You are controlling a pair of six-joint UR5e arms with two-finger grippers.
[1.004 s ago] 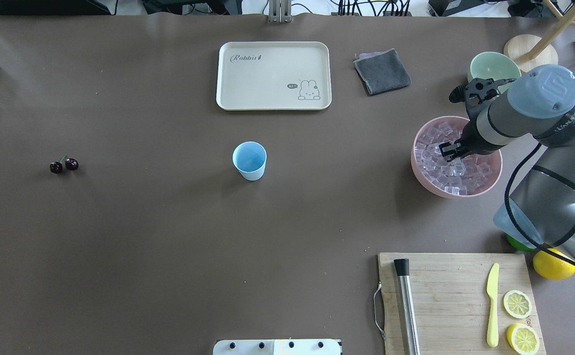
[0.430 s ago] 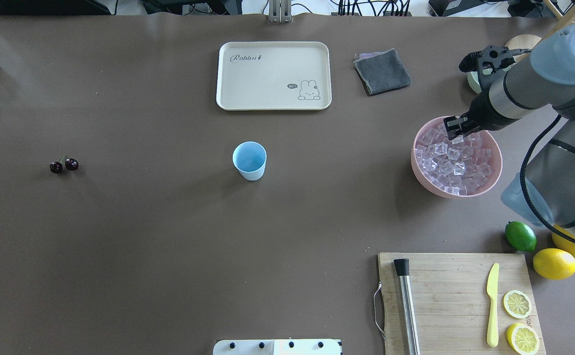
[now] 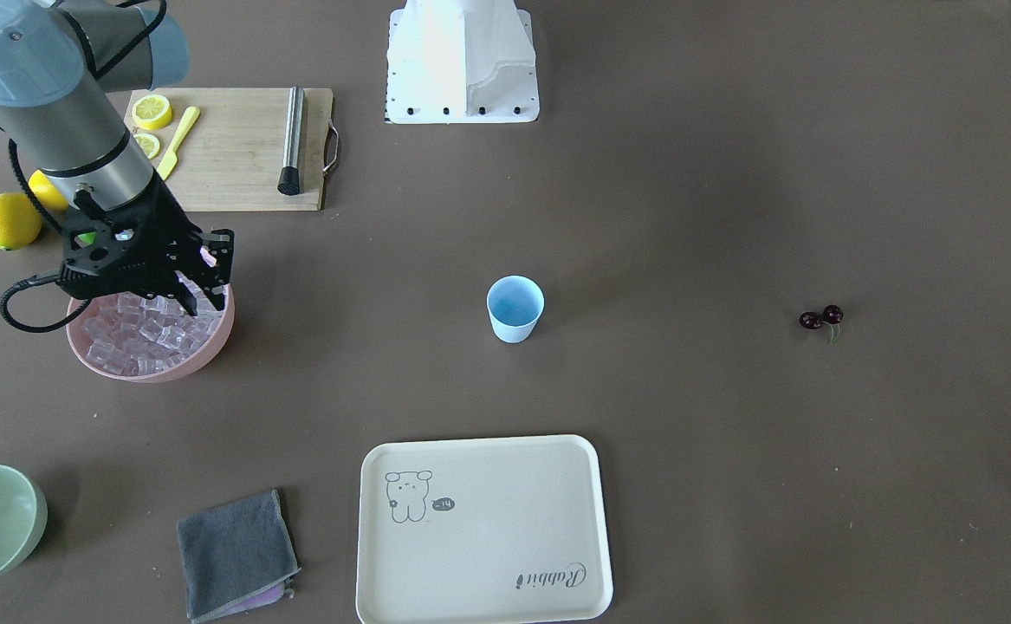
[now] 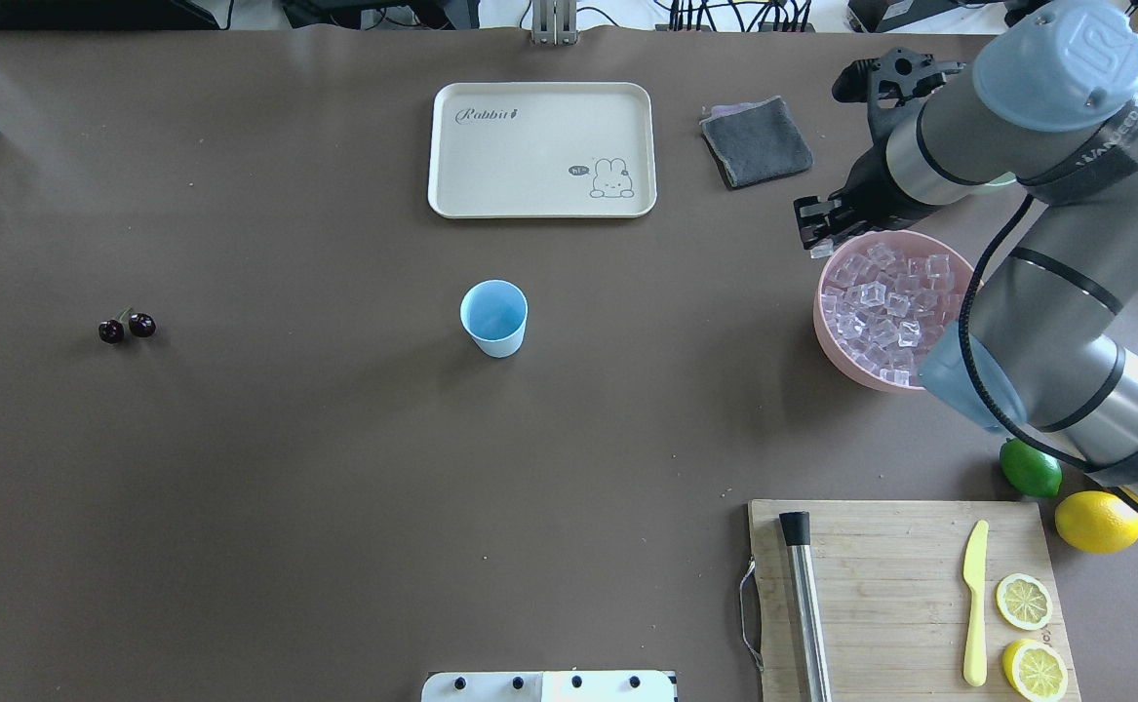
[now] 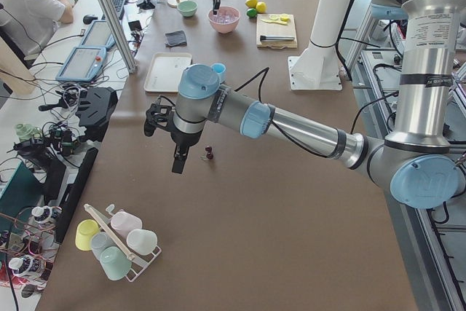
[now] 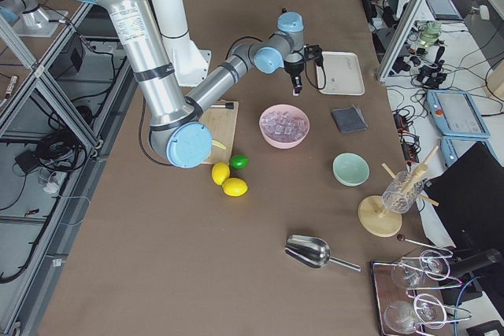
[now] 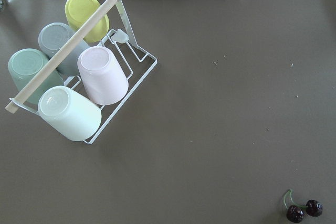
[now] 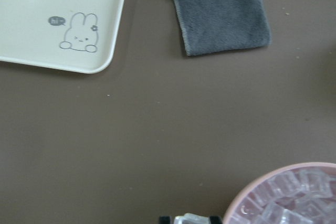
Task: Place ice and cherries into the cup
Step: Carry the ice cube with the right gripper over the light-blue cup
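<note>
the right wrist view caught what the overhead view barely hinted at: a clear ice cube (image 8: 191,219) pinched between the dark fingertips of the right gripper (image 4: 815,242), just outside the rim of the pink bowl (image 4: 825,336) (from overhead, only a pale speck showed under the claw). the overhead view gave the layout instead: the bowl, heaped with ice (image 4: 888,307), sat near the worktop's (image 4: 334,487) right edge, the cup (image 4: 493,317) stood upright around its middle, and the cherries (image 4: 126,327) lay well apart from the cup, toward the left edge. the left gripper (image 5: 178,165) appeared only in the left side view, hanging above the worktop near the cherries; whether it was clenched or released could not be told. its wrist camera showed the cherries and a rack of cups (image 7: 102,74). the ice looked glassy, tinted faintly pink by the bowl; the cup was light blue and tapered; the cherries were two glossy dark rounds joined by green stems.
</note>
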